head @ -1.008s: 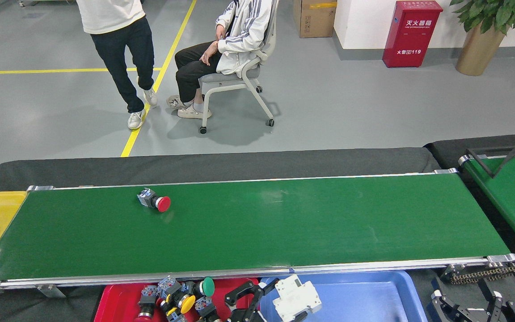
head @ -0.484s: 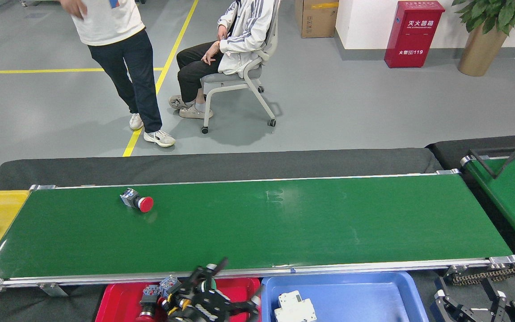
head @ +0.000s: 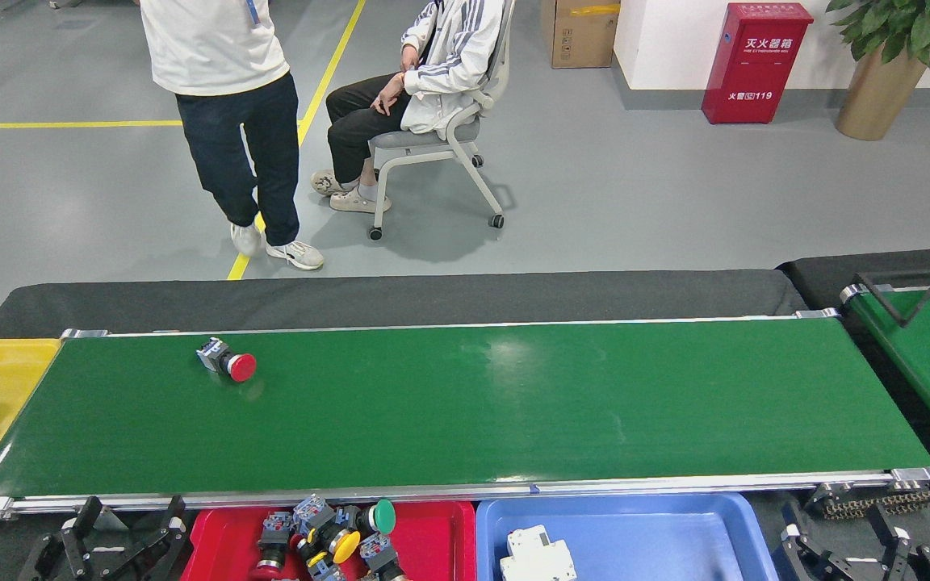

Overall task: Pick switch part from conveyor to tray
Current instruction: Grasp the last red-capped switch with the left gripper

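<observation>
The black left gripper (head: 118,537) is seen at the lower left edge, its two fingers spread wide with nothing between them. The black right gripper (head: 846,549) is seen at the lower right edge, likewise spread wide and empty. Between them, below the near rail, a shallow red plastic tray (head: 433,541) holding several push-button switches (head: 328,537) is set just beside a shallow blue plastic tray (head: 651,532) holding a white breaker-like block (head: 538,557). Above these, the long green flat conveyor (head: 513,403) with silver aluminium side rails is laid across a black surface. On its far left part a red-capped push-button switch part (head: 228,361) with a grey-blue body is lying on its side, its long axis running diagonally, the red cap pointed toward the near right. A yellow tray (head: 5,363) is found at the belt's left end. Beyond, a grey floor with yellow lines is seen, with a standing person (head: 231,121) and a seated person (head: 416,89) on a grey wheeled chair (head: 449,153). A red cabinet (head: 756,60) is marked with Chinese characters and "119".
</observation>
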`<state>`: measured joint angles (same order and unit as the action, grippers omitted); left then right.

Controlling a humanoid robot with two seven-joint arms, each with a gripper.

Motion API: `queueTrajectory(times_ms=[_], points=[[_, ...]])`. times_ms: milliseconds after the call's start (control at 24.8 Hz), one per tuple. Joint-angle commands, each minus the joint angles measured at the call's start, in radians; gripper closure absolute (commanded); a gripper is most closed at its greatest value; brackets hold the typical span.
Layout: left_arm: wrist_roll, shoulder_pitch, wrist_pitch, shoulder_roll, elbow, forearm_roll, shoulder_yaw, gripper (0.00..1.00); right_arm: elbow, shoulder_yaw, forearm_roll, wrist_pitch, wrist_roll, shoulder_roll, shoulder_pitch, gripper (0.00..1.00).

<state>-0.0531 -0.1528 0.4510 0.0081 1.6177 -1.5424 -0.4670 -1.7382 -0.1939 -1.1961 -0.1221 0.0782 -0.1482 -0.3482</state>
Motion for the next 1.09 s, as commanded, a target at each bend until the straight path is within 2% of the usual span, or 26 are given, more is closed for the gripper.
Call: queueTrajectory(times_ms=[0, 202, 322, 524, 726, 1048], points=[[-0.008, 0.052, -0.014, 0.009, 0.008, -0.004, 0.005, 0.00, -0.017, -0.001, -0.011, 0.001, -0.006, 0.013, 0.003, 0.02], [-0.186, 0.234, -0.084, 0.009, -0.070, -0.085, 0.033, 0.00, -0.017, 0.018, -0.023, 0.001, -0.009, 0.021, 0.002, 0.02], [-0.192, 0.348, -0.146, 0.010, -0.177, -0.148, 0.073, 0.00, -0.017, 0.021, -0.023, 0.001, -0.009, 0.030, 0.002, 0.02], [-0.202, 0.499, -0.183, 0.013, -0.390, -0.153, 0.082, 0.00, -0.017, 0.024, -0.025, -0.002, -0.009, 0.032, 0.006, 0.02], [-0.202, 0.556, -0.204, 0.084, -0.502, -0.151, 0.082, 0.00, -0.017, 0.042, -0.025, -0.002, -0.009, 0.030, 0.005, 0.02], [-0.191, 0.679, -0.256, 0.130, -0.693, -0.151, 0.083, 0.00, -0.017, 0.044, -0.025, -0.004, -0.009, 0.030, 0.005, 0.02]])
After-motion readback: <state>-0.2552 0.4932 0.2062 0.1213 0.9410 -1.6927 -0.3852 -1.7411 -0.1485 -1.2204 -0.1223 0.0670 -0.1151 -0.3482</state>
